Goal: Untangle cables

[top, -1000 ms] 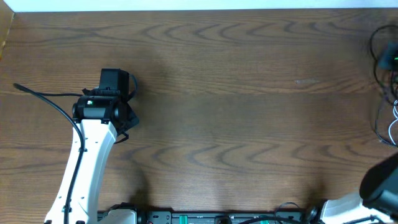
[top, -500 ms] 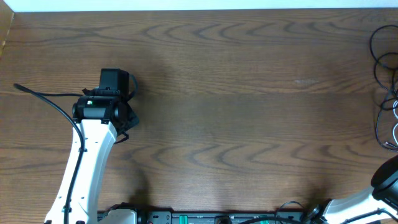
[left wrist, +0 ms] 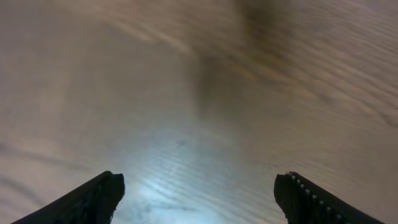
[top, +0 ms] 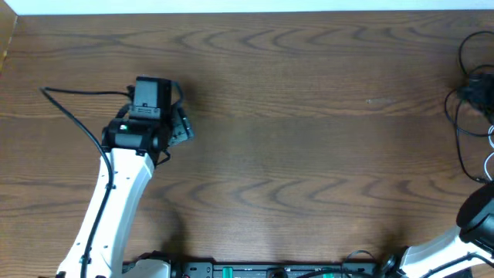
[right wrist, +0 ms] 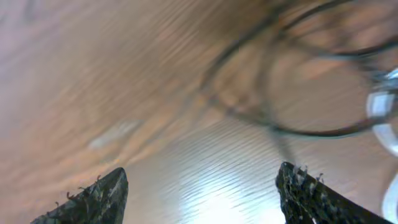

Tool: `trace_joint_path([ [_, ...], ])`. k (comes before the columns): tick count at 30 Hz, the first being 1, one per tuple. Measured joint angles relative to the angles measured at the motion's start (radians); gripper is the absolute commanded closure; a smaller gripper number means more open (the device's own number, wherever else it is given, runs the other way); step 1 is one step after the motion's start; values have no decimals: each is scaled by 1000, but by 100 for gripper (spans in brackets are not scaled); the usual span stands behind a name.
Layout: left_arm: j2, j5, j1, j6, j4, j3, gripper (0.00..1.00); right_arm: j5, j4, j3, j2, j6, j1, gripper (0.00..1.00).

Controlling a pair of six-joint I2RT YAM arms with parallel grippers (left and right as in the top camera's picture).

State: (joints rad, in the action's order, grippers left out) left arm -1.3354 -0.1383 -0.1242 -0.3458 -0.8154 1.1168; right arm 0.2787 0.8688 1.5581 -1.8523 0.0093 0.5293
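Black cable [right wrist: 273,128] & white cable [right wrist: 375,123] lie looped together at the table's [top: 309,154] right edge. L gripper [left wrist: 199,184] & R gripper [right wrist: 203,177] hover over the wood, fingers spread wide.

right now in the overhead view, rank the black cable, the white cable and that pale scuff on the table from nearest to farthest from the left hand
1. pale scuff, right of the middle of the table, nearest the left hand.
2. black cable, looped at the right edge.
3. white cable, at the very right edge, lower down.

L arm [top: 116,197] white, L hand [left wrist: 198,186] blk, ridged
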Motion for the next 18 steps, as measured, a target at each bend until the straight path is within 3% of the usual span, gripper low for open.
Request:
trace_joint_path([
  [2,0,47,-31,55,47,0,14,13,37,0,0,-40,-55,19],
  [4,-2,111,-63,124,101,0,6,18,82,-1,0,-92,-135,12],
  [6,-24,140,-85,161,99,0,5,19,121,-1,0,-120,-216,1],
  [10,-112,164,-77,166,-74,0,5,-30,240,-2,0,-130,-325,1],
  [14,-147,170,22,110,-255,-2,4,-96,328,-3,0,-114,-389,1],
  [18,-99,173,132,103,-293,-3,4,-106,333,-11,6,-104,-422,1],
])
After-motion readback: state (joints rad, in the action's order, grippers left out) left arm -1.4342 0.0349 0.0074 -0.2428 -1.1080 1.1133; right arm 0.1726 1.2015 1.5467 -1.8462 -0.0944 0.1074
